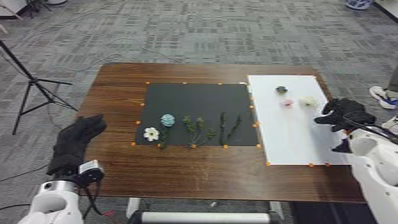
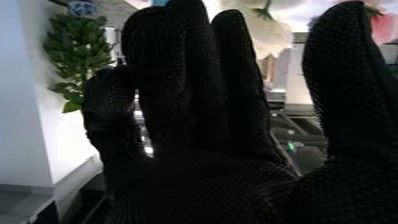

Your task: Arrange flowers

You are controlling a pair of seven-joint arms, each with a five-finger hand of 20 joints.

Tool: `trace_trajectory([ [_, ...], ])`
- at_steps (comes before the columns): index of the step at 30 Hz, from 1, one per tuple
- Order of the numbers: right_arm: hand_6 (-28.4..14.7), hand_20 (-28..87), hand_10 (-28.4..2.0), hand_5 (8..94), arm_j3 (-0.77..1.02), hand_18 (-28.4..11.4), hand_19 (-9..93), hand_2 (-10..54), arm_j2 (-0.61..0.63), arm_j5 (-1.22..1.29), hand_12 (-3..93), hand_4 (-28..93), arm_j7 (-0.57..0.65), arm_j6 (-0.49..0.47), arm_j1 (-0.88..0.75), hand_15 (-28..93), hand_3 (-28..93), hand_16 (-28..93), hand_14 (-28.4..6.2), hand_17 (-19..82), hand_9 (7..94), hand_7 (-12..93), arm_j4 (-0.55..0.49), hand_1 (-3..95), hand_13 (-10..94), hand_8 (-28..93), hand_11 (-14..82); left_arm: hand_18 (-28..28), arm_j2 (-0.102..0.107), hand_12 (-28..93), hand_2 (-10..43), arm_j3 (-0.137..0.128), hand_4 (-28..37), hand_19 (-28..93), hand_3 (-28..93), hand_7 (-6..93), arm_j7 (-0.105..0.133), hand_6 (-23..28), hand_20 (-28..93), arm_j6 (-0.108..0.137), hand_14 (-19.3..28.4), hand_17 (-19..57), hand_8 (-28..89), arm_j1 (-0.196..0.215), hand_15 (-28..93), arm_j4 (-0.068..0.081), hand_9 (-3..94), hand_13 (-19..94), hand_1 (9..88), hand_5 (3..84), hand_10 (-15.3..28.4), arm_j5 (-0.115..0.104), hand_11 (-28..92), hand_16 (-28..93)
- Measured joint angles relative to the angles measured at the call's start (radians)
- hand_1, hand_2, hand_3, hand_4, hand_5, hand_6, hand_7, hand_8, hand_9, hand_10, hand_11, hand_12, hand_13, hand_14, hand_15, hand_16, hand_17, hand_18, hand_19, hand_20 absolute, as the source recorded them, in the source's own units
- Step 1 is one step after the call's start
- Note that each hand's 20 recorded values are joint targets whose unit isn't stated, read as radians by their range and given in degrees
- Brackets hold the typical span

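In the head view my right hand (image 1: 343, 113) is over the right edge of the white board (image 1: 306, 135), close to a white flower (image 1: 307, 101). A pink flower (image 1: 287, 103) and a dark one (image 1: 282, 90) lie nearby. My left hand (image 1: 82, 131) is open left of the black mat (image 1: 178, 95), which holds a white flower (image 1: 151, 133), a blue flower (image 1: 168, 120), green sprigs (image 1: 195, 128) and dark leafy stems (image 1: 229, 127). In the right wrist view my right hand (image 2: 195, 125) has partly curled fingers, with a cream-white flower (image 2: 269, 36) and pink petals (image 2: 384, 26) beyond.
Small orange markers line the mat and board on the brown table (image 1: 200, 172). A black tripod (image 1: 34, 80) stands on the floor at left. In the right wrist view, green foliage (image 2: 75, 52) and a blue-and-white pot (image 2: 82, 9) are beyond the hand.
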Motion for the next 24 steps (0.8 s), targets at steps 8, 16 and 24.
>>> trace_trajectory([
  [8, -0.3, 55, -12.9, 61.4, 0.014, -24.2, 80, -9.5, 0.003, 0.078, 18.2, -18, 0.012, 0.004, -0.021, 60, 67, 32, -12.2, 35, 73.2, 23, -0.030, 34.8, 69, -10, 18.6, 8.9, -0.002, 13, 14.9, 0.001, -28.3, 7, 68, 17.1, 0.001, 3.0, 13, 0.000, 17.3, 4.3, -7, 0.004, 21, -0.002, 49.2, 38, 21.7, 50.1, 13.9, 0.000, 22, -1],
  [16, -0.3, 56, -12.9, 61.6, 0.009, -24.2, 81, -9.5, 0.017, 0.111, 18.2, -17, 0.014, 0.005, -0.004, 60, 67, 32, -12.2, 35, 73.5, 23, -0.051, 34.7, 70, -10, 18.7, 8.9, -0.003, 13, 14.9, 0.006, -28.3, 7, 68, 17.1, 0.000, 3.0, 13, -0.005, 17.3, 4.3, -7, 0.003, 21, -0.002, 49.2, 38, 21.7, 50.1, 13.9, 0.000, 22, -1],
  [24, -0.1, 56, -12.8, 61.3, 0.006, -24.1, 80, -9.5, 0.021, 0.041, 18.3, -18, 0.007, 0.020, 0.030, 60, 67, 32, -12.2, 34, 73.0, 23, -0.023, 34.8, 69, -10, 18.5, 8.9, -0.002, 13, 14.9, 0.009, -28.3, 7, 67, 17.0, -0.001, 2.9, 13, -0.007, 17.3, 4.3, -7, 0.003, 21, -0.001, 49.2, 38, 21.8, 50.1, 13.9, 0.000, 22, -1],
])
